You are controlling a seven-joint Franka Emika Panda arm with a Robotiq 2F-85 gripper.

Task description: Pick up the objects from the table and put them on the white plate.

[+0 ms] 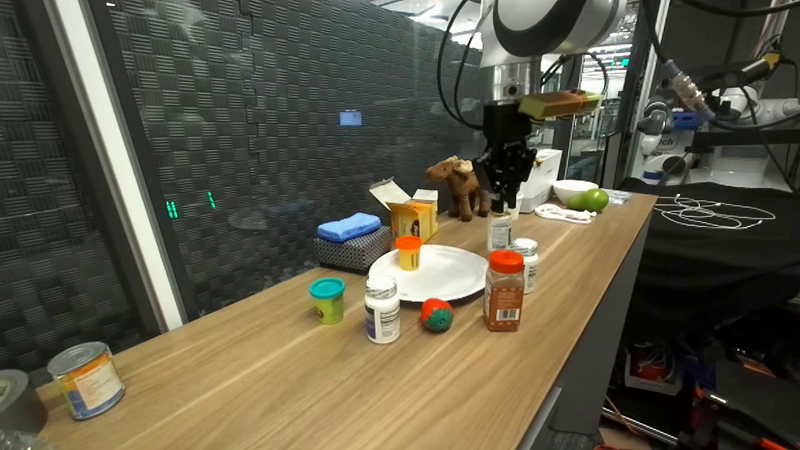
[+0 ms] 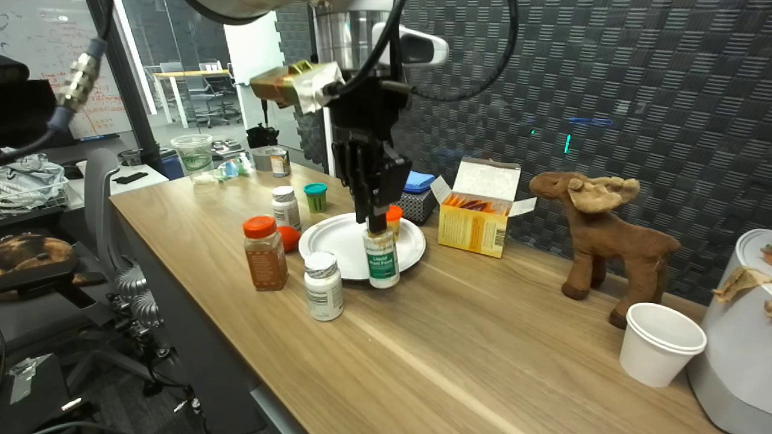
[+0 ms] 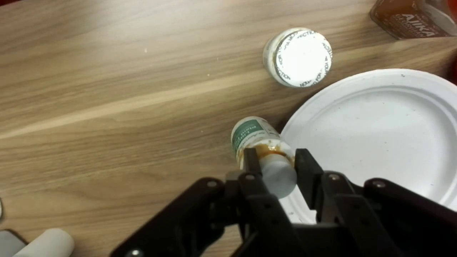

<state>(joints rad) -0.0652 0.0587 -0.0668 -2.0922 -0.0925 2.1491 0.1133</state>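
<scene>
In the wrist view, the black two-finger gripper (image 3: 277, 159) held the nearly upright, green-labelled white plastic bottle (image 3: 259, 137) by its top at lower centre, while the round white plate (image 3: 385, 135) lay to its right.

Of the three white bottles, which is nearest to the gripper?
The green-labelled Liquid Plant Food bottle: its cap is between the fingers of the gripper. The second bottle, near the jar, and the third bottle, near the strawberry, stand apart.
</scene>
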